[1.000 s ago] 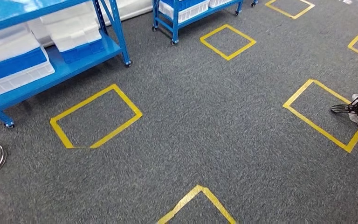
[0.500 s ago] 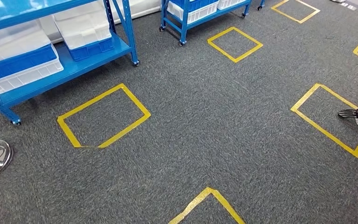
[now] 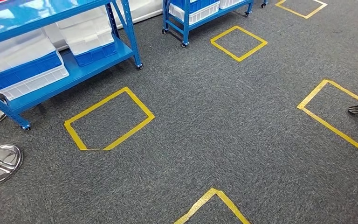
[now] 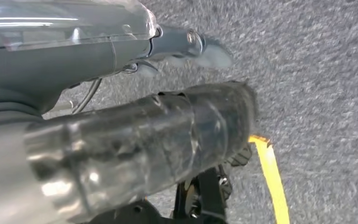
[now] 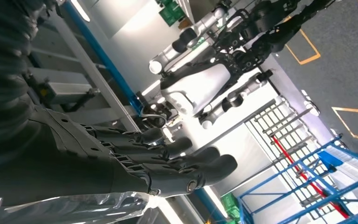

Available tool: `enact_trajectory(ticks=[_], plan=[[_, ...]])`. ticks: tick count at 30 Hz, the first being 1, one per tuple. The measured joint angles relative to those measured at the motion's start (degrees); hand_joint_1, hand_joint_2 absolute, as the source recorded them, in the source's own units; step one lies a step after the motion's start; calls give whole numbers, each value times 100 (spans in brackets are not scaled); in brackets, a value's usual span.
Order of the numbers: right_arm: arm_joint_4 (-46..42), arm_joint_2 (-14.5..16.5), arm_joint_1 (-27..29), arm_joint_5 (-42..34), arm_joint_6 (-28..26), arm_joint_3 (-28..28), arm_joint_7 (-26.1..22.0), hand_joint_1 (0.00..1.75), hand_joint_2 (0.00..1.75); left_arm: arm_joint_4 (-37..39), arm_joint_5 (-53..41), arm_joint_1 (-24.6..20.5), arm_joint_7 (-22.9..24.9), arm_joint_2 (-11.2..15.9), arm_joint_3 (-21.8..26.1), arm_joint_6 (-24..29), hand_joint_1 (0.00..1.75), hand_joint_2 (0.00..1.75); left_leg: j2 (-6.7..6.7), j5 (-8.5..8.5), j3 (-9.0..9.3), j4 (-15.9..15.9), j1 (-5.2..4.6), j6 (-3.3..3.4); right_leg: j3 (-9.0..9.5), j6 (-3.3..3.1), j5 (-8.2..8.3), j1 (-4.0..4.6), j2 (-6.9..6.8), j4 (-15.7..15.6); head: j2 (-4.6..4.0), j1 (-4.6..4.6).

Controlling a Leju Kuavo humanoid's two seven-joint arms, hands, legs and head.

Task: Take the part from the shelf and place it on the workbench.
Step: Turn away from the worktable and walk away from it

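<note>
Two blue shelves (image 3: 51,70) cut off at frame edge, right robot hand (image 5: 135,158) released, left robot hand (image 4: 135,140) blurred, grasp unclear

The shelf (image 3: 56,70) is cut off at the edge; its bins' (image 3: 25,70) contents stay hidden.

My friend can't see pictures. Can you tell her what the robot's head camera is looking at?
A grey carpet floor marked with yellow tape squares. At the upper left stands a blue shelf on wheels holding white and blue bins, with a second blue shelf behind it. Shiny metal bases sit at the left edge.
</note>
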Motion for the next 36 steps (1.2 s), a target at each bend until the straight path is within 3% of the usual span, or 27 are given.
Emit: enact_trajectory(ticks=[2,3,4,7,9,12,14,17,18,19,20,22,23,25,27,28,30,32,33,34,35,36], plan=[[0,0,1,0,0,1,0,0,175,0,0,3,0,0,1,-1,0,0,3,-307,-303,681,17,-32,-15,-6,4,10,-7,8,0,-1],[0,0,2,0,0,2,0,0,175,0,0,8,0,2,1,-1,0,0,4,-343,-381,868,22,-39,-22,-6,4,17,-9,19,1,-2],[0,0,2,0,0,2,0,0,175,0,0,14,0,4,1,-1,0,0,4,-267,-357,845,21,-37,-26,-5,3,23,-9,29,1,-2],[0,4,0,0,0,2,0,0,175,-1,-1,21,0,23,1,0,0,0,17,249,193,-202,-5,65,-19,5,-1,44,-7,46,1,0],[0,16,1,0,0,2,0,0,175,-2,0,11,0,39,0,-1,0,0,36,356,419,-675,-28,150,-37,36,9,48,-12,49,1,2],[0,25,4,0,0,2,0,0,175,-2,0,1,0,47,0,-1,0,0,38,414,470,-823,-22,228,-37,123,31,34,-15,22,-1,4],[0,23,-3,0,-1,-3,1,0,175,-2,0,2,0,46,0,-1,0,0,54,498,537,-972,15,291,-99,185,-118,30,13,203,-1,19],[0,36,-6,0,2,-2,1,0,175,-2,0,4,0,44,0,-1,0,0,66,541,557,-1035,47,316,-512,299,-613,-44,40,1119,0,34],[0,39,-4,0,4,1,0,0,175,-2,0,6,0,43,0,-1,0,0,65,538,549,-1024,55,312,-620,338,-678,-83,38,1352,0,34],[0,41,-4,0,4,2,0,0,175,-2,0,8,0,42,0,-1,0,0,63,530,543,-1005,69,300,-635,378,-631,-122,38,1394,0,34],[0,42,-5,0,4,2,0,0,175,-2,0,9,0,40,0,-1,0,0,60,514,538,-975,92,276,-540,421,-482,-160,36,1218,0,33],[3,56,-7,0,3,7,0,0,175,-5,0,8,0,48,1,0,0,0,41,455,519,-881,129,186,-169,517,-147,-226,54,511,0,36],[2,64,-10,-1,3,10,0,0,175,-9,0,5,0,55,1,1,0,0,30,423,503,-822,135,134,-35,524,-59,-234,81,240,0,32],[5,82,2,-1,4,24,-1,0,175,-15,-1,-1,1,67,1,1,0,0,4,397,467,-763,116,47,10,471,-75,-212,120,108,0,34],[7,75,9,-1,3,27,0,0,175,-15,-2,0,2,57,1,-1,0,0,-4,395,451,-750,118,-9,-20,371,-59,-204,114,127,0,38],[7,67,4,-1,3,26,1,0,175,-15,-2,4,2,55,1,-1,0,0,1,339,420,-687,125,-26,-27,326,-49,-200,111,128,1,36],[5,49,1,-1,1,25,1,0,175,-15,-1,5,1,55,1,-1,0,0,11,40,231,-249,139,-39,-43,244,-30,-178,102,114,1,35],[4,48,0,-1,0,23,2,0,175,-15,-2,5,1,54,0,-1,0,0,14,-352,-111,521,127,-23,-68,193,-20,-122,91,114,0,36],[4,48,1,-1,0,23,2,0,175,-15,-2,7,2,55,1,-1,0,0,14,-448,-237,806,114,-2,-76,179,-16,-88,86,115,0,35],[4,48,1,-1,0,23,1,0,175,-15,-2,10,2,54,1,-1,0,0,14,-436,-277,912,91,36,-78,165,-13,-50,84,115,0,36],[4,48,1,-1,0,23,2,0,175,-15,-2,13,2,55,1,-1,0,0,14,-312,-204,784,62,93,-72,155,-13,-12,83,115,1,35],[4,48,1,-1,0,23,2,0,175,-15,-2,15,2,55,1,-1,0,0,13,-112,-33,461,19,177,-61,145,-14,25,83,115,1,36]])
